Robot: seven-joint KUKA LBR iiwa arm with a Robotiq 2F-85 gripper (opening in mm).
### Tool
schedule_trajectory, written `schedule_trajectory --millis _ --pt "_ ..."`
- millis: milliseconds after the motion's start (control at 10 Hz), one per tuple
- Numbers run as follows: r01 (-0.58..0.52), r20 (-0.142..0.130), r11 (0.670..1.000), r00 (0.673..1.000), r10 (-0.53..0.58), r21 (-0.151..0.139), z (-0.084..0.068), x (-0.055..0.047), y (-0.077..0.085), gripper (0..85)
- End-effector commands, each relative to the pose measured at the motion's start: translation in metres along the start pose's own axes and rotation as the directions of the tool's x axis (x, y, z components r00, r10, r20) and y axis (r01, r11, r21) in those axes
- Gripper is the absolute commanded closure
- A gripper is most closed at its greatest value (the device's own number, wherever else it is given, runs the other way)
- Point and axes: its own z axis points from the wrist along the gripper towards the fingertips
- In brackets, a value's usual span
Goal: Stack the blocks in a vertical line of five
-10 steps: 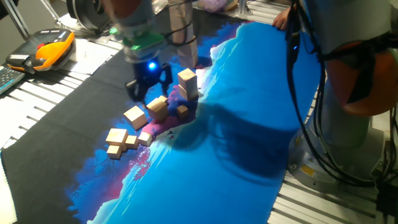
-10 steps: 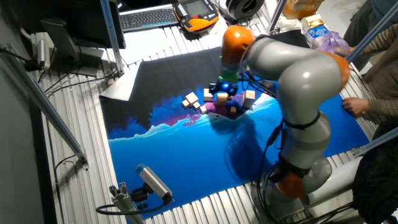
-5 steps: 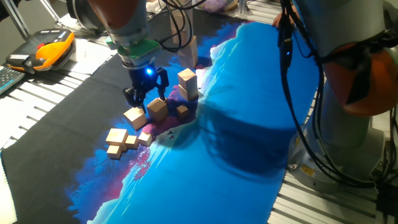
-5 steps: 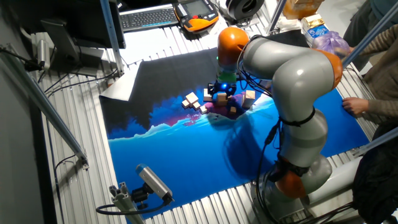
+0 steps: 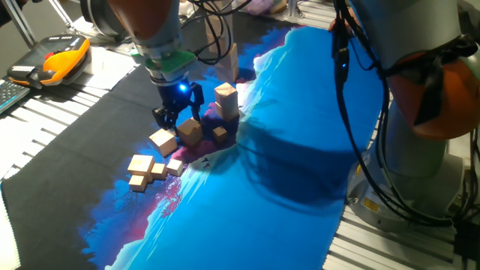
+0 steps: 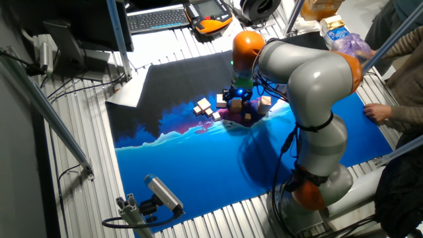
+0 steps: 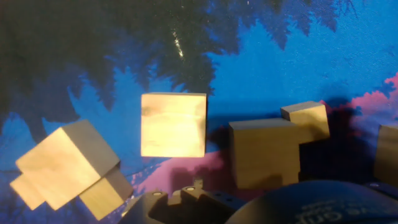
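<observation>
1. Far left on the slatted desk (image 5: 45, 112) sits an orange-and-black teach pendant (image 5: 46, 61), well apart from the action.
2. Moving right onto the dark edge of the blue printed cloth (image 5: 300, 150), there's a huddle of small wooden blocks (image 5: 148, 169), several touching each other.
3. Next, a lone cube (image 5: 162, 140) lies just up and right of that huddle.
4. Here's the pincer (image 5: 177, 116), blue light glowing above it, hanging low with its dark fingers (image 5: 162, 115) spread apart and nothing between them: released.
5. Right below its tips sits another cube (image 5: 189, 129), flat on the cloth, close under the fingers; I cannot tell whether they touch it.
6. In the hand view the lone cube (image 7: 173, 124) sits left of centre, top face towards the camera, a tilted block (image 7: 65, 163) to its left and a larger block (image 7: 264, 152) to its right, none touching it.
7. Further right in the fixed view, a small block (image 5: 220, 133) rests by the foot of a short stack (image 5: 226, 100): two blocks show, one on the other.
8. From the other fixed view, the grey arm (image 6: 310, 79) arches over the cloth from the right.
9. Far right, a person's hand (image 6: 375, 112) rests on the cloth's edge.
</observation>
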Motion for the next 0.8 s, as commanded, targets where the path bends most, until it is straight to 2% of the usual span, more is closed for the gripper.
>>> schedule_trajectory --millis 0,300,700 --pt "0.006 0.002 1.0 1.0 -0.006 -0.002 0.002 -0.001 -0.002 17.0" --pt "0.026 0.012 1.0 1.0 -0.026 0.001 0.008 -0.006 -0.008 17.0" --pt "0.04 0.017 0.999 0.999 -0.04 -0.009 0.016 -0.009 -0.016 17.0"
